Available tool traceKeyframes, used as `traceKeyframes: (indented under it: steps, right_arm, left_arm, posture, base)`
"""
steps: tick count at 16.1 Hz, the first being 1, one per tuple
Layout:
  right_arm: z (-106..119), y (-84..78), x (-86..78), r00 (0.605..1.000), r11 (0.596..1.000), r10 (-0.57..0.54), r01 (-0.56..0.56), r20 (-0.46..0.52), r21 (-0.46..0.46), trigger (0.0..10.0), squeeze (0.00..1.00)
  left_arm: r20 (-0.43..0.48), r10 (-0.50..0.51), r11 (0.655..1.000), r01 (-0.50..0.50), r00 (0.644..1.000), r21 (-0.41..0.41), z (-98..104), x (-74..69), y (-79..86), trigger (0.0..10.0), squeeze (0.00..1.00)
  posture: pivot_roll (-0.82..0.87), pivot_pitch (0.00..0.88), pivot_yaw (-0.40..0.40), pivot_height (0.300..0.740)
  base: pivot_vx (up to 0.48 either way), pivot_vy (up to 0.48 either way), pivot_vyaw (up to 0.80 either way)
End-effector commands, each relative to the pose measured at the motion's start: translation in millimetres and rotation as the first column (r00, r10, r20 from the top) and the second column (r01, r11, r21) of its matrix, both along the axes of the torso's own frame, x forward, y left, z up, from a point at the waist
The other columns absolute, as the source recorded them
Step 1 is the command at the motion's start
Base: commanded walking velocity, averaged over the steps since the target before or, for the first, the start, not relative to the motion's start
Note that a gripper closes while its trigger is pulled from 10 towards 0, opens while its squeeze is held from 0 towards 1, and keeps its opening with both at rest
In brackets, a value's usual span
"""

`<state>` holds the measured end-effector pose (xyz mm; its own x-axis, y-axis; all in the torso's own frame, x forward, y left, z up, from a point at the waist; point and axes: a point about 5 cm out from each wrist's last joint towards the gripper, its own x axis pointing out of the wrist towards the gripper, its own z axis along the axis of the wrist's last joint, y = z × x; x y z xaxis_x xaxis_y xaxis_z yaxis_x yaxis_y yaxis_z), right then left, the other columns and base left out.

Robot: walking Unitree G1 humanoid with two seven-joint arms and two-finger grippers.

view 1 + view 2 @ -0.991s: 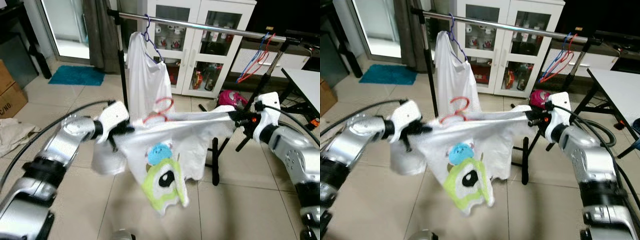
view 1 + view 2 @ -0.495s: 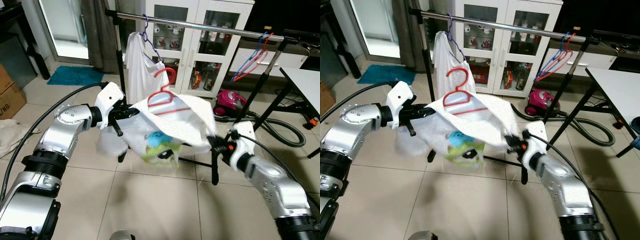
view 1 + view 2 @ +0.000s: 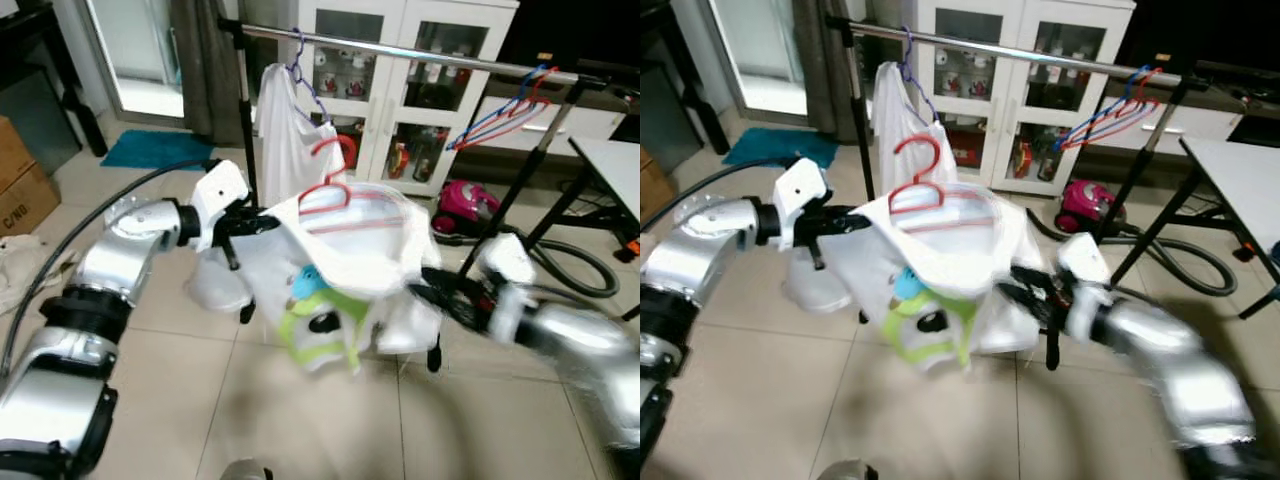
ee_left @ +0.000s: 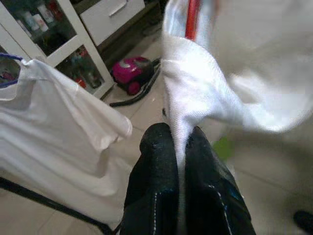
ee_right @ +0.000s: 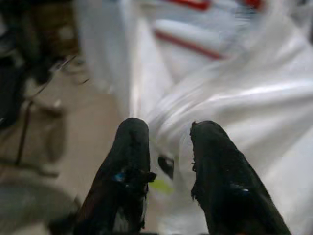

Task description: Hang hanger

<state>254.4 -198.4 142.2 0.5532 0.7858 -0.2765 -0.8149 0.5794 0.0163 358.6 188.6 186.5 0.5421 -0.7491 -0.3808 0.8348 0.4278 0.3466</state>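
Two grippers are working one white shirt [image 3: 345, 262] that is carrying a red hanger [image 3: 335, 192] inside its collar, below and in front of the rail [image 3: 420, 57] of the clothes rack. The left gripper [image 4: 177, 142] is pinching a fold of the shirt's shoulder tight between its black fingers [image 4: 155, 147]. The right gripper [image 5: 168, 139] is showing its fingers narrowly apart with cloth lying in front of them, so I cannot tell whether it is gripping anything. To do this step well, the hook should probably be raised above the rail's height, turned square to it, and lowered onto the bare stretch between the hung white shirt [image 3: 290, 140] near the rail's left end and the spare hangers [image 3: 500, 112] toward its right end. Motion blur is smearing the right arm [image 3: 560, 330], and the hanger's shoulders are showing inside the shirt's open collar.
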Motion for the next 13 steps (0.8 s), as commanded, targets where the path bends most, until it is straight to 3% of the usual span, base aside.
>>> traceKeyframes:
  steps: [1,3,5,8,9,10,11,13]
  right_arm:
    - [6.3,-2.1,-4.9,0.995,0.993,0.104,-0.104,0.003,-0.051,10.0,1.00]
    - [14.9,-9.8,-5.0,0.990,0.987,0.143,-0.142,0.012,-0.079,10.0,1.00]
    - [40.5,-16.3,10.8,0.987,0.995,0.095,-0.091,0.127,-0.041,10.0,1.00]
    - [73.4,-4.1,25.5,0.963,0.990,0.116,-0.131,0.242,0.044,10.0,1.00]
    - [77.2,5.6,26.0,0.953,0.981,0.187,-0.196,0.238,0.012,10.0,0.66]
    - [76.5,8.5,25.5,0.950,0.976,0.214,-0.219,0.225,-0.004,10.0,0.66]
    - [68.9,17.2,25.3,0.941,0.961,0.277,-0.271,0.195,-0.055,10.0,0.00]
    - [62.3,24.5,27.5,0.934,0.951,0.307,-0.296,0.183,-0.085,10.0,0.00]
  left_arm:
    - [0.039,-0.036,0.999,0.035,0.999,0.033,8.7,3.0,-3.9,0.0,0.00]
    - [0.047,-0.056,0.997,0.053,0.997,0.062,8.9,3.1,-3.7,0.0,0.00]
    - [0.056,-0.113,0.990,0.108,0.992,0.088,9.7,1.6,-6.0,0.0,0.00]
    - [0.032,-0.275,0.960,0.272,0.961,0.072,9.2,-9.0,-18.4,0.0,0.00]
    - [0.036,-0.334,0.941,0.331,0.942,0.072,9.6,-12.7,-23.9,0.0,0.00]
    - [0.043,-0.345,0.937,0.341,0.938,0.077,9.9,-13.1,-25.0,0.0,0.00]
    - [0.066,-0.368,0.929,0.363,0.928,0.078,12.0,-12.4,-29.0,0.0,0.00]
    - [0.082,-0.399,0.917,0.394,0.913,0.065,15.0,-13.4,-33.9,0.0,0.00]
  posture:
    - [0.09,0.000,-0.018,0.740]
    - [0.09,0.000,-0.018,0.740]
    - [0.08,0.000,-0.019,0.740]
    - [0.08,0.000,-0.021,0.740]
    - [0.08,0.000,-0.021,0.740]
    - [0.08,0.000,-0.021,0.740]
    - [0.08,0.000,-0.024,0.740]
    - [0.08,0.000,-0.024,0.740]
  base:
    - [0.000,0.000,0.00]
    - [0.000,0.000,0.00]
    - [0.000,0.000,0.00]
    - [0.000,0.000,0.00]
    - [0.000,0.000,0.00]
    - [0.000,0.000,0.00]
    - [0.000,0.000,0.00]
    - [0.000,0.000,0.00]
